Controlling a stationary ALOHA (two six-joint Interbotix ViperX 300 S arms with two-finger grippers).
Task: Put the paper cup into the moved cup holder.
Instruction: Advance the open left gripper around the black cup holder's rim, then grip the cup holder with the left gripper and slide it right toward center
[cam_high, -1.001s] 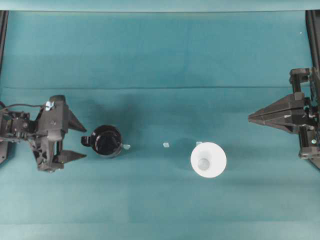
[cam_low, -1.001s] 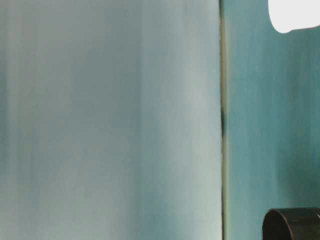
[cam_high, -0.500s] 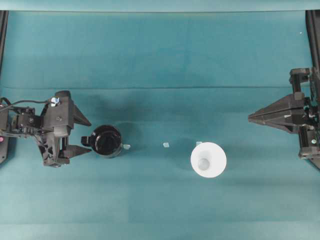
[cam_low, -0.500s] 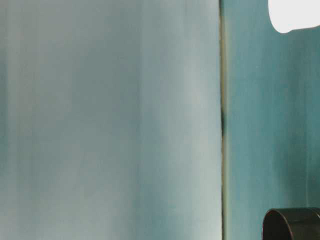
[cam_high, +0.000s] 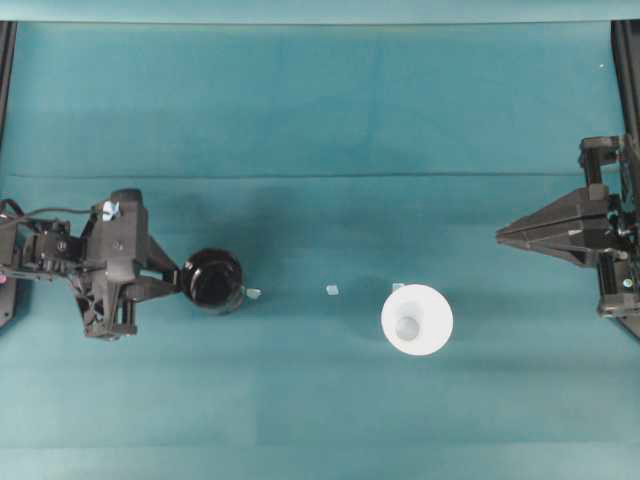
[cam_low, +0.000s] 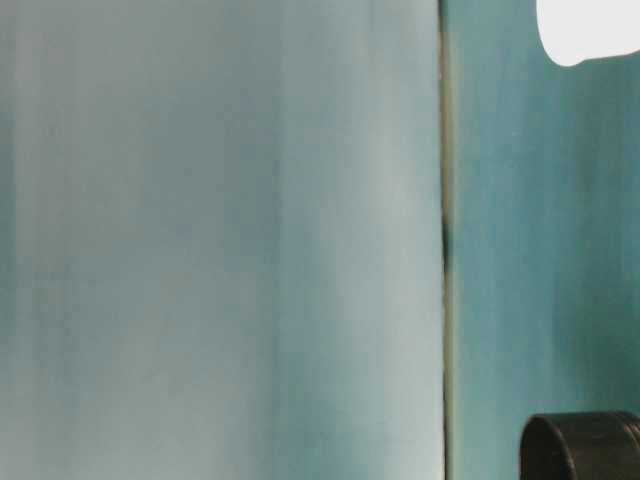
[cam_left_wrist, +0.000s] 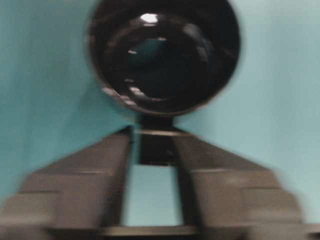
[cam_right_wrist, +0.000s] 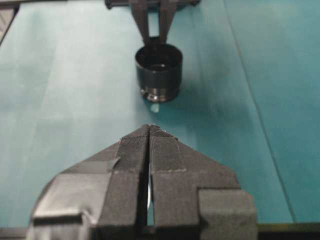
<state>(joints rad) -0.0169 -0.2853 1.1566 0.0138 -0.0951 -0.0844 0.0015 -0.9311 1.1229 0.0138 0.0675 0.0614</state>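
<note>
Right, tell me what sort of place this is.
Probably a robot test bench in a lab: a teal cloth covers the table, two arms face each other across it, and only a cup holder and a paper cup are laid out.

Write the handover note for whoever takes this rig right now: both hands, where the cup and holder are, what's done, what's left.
Left hand: closed on the handle tab of the cup holder, on the left of the table.
Right hand: shut, empty, parked at the right edge.
Paper cup: upright, right of centre, untouched and apart from both hands.
Small bits of tape lie between the two.
Done: holder gripped.
Left: shift the holder, then pick up the paper cup and seat it in the holder.
</note>
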